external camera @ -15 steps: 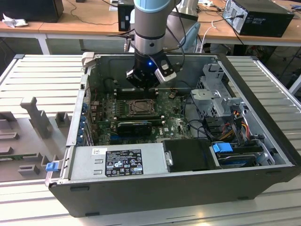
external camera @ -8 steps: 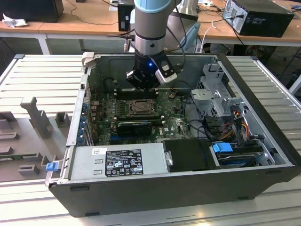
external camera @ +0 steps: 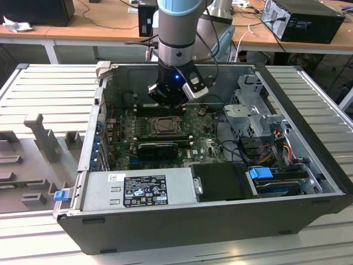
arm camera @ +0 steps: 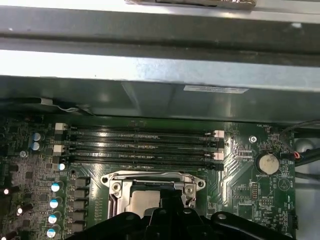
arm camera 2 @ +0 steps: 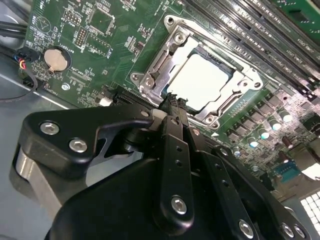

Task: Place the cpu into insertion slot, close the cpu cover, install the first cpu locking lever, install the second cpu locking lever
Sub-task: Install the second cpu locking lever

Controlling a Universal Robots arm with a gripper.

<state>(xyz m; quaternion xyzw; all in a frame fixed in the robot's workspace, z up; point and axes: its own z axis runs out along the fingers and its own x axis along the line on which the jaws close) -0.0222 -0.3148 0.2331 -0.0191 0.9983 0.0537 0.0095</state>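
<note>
Exterior view first: the arm reaches down into an open computer case (external camera: 309,110), and its gripper (external camera: 167,102) hangs just above the insertion slot (external camera: 165,126), which is set in the green motherboard (external camera: 207,144). Seen in the second wrist view, the cpu (arm camera 2: 202,80) lies flat in the insertion slot (arm camera 2: 220,107), its pale metal face showing, and the cpu cover (arm camera 2: 175,52), a grey metal frame with a cut-out centre, lies down around it. The gripper (arm camera 2: 173,102) has its black fingers (arm camera 2: 176,117) drawn together into one narrow tip, holding nothing, and that tip sits at the socket's edge beside the cover's frame; whether it touches the metal cannot be told. Long black memory slots (arm camera: 140,145) run just beyond the socket in the first wrist view, where the cpu cover (arm camera: 150,180) and the cpu (arm camera: 142,200) show partly behind the gripper (arm camera: 170,200). A round coin battery (arm camera: 266,162) sits on the board off to one side of the socket, well apart from it. Nearer the camera than the socket in the exterior view lie a black graphics card (external camera: 160,149) and a grey power supply (external camera: 138,190).
</note>
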